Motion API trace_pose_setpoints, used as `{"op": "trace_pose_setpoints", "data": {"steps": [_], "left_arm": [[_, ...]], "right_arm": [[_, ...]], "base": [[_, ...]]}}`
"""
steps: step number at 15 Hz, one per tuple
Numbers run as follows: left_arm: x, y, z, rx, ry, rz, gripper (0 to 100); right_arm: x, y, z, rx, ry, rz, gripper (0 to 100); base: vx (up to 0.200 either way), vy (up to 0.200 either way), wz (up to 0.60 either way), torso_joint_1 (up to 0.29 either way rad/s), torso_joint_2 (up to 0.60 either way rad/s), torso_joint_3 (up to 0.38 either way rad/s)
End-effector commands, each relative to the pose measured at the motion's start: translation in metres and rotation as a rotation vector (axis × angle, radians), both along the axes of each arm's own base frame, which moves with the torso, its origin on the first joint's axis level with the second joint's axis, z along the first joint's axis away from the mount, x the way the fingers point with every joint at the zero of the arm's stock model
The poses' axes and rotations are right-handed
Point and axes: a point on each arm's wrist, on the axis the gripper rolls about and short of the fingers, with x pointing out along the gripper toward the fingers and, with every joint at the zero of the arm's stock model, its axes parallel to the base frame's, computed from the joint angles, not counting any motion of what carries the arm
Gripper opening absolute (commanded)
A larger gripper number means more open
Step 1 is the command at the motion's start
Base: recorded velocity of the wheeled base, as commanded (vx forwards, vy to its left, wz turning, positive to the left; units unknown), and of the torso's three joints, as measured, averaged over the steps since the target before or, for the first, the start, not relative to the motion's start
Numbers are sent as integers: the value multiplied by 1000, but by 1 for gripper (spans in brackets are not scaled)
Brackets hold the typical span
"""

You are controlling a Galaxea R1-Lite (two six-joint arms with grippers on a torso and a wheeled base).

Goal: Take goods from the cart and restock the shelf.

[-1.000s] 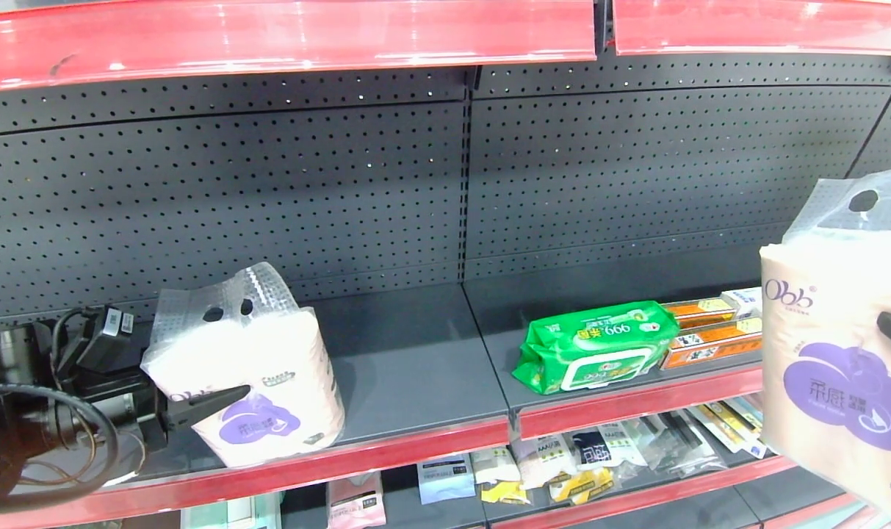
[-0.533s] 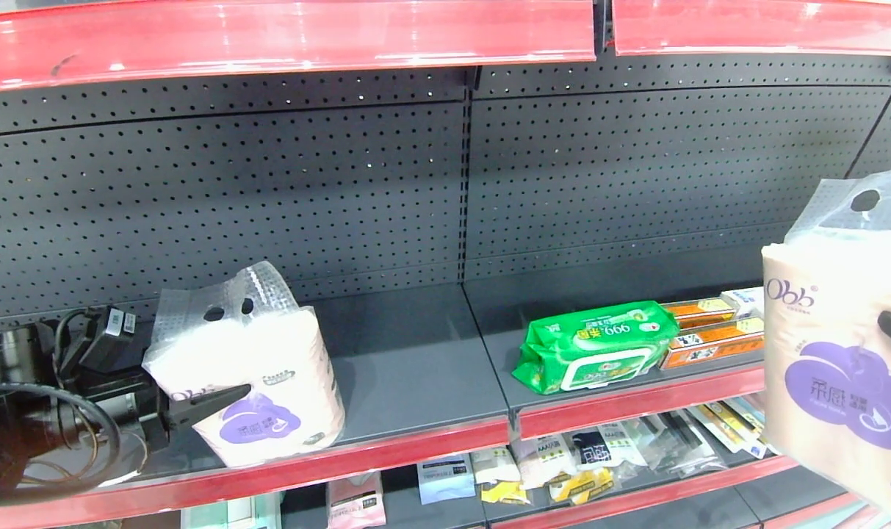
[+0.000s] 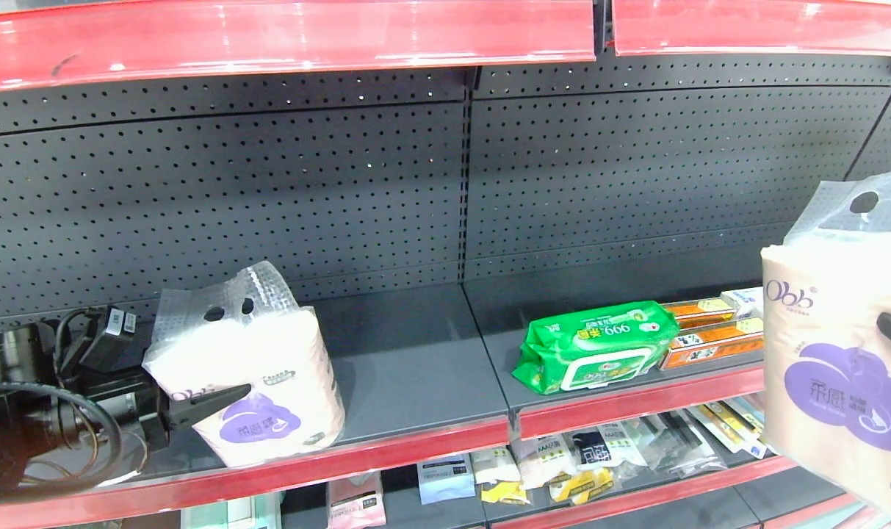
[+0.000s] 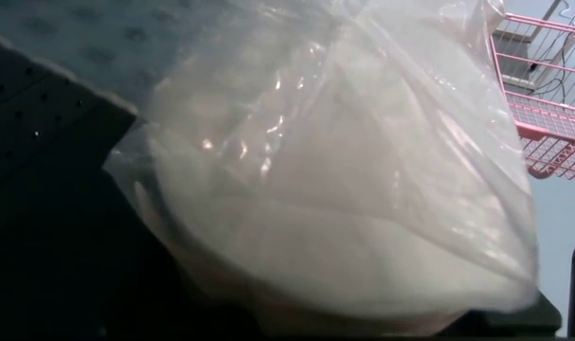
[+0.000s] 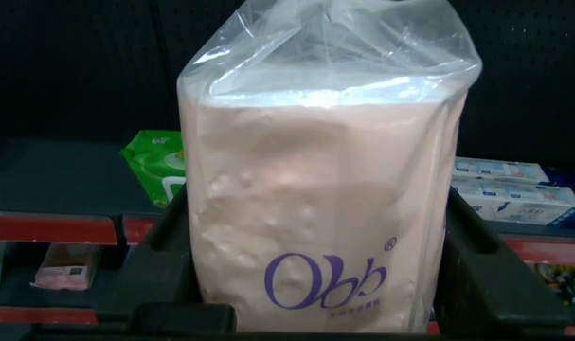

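Tissue pack (image 3: 258, 367) sits unmoved at the shelf's (image 3: 416, 367) front left edge, my left claw (image 3: 228, 382) still clamped on it: placed, unreleased. Off the shelf's right end, my right claw (image 5: 320, 275) squeezes the second pack (image 3: 834, 353), waiting.

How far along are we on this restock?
Nearly done: first tissue pack sits on the shelf, left claw clamped on it. In hand: right claw holds second tissue pack in the air, right of the green wipes. Left: release one, shelve the other.
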Motion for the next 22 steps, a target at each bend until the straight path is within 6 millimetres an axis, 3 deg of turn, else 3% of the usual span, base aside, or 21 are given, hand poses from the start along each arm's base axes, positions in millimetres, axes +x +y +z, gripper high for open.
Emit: {"op": "trace_pose_setpoints", "data": {"steps": [1, 19, 20, 22], "left_arm": [[1, 0, 0, -1, 2, -2, 0], [2, -2, -2, -1, -15, -23, 0], [2, -2, -2, -4, -12, -22, 100], [1, -2, -1, -6, -8, -21, 100]], "right_arm": [[0, 0, 1, 0, -2, 0, 0], [0, 0, 0, -1, -2, -7, 0], [0, 0, 0, -1, -1, -7, 0], [0, 0, 0, -1, 1, -7, 0]], "base": [[0, 0, 0, 0, 0, 0], [0, 0, 0, 0, 0, 0], [0, 0, 0, 0, 0, 0], [0, 0, 0, 0, 0, 0]]}}
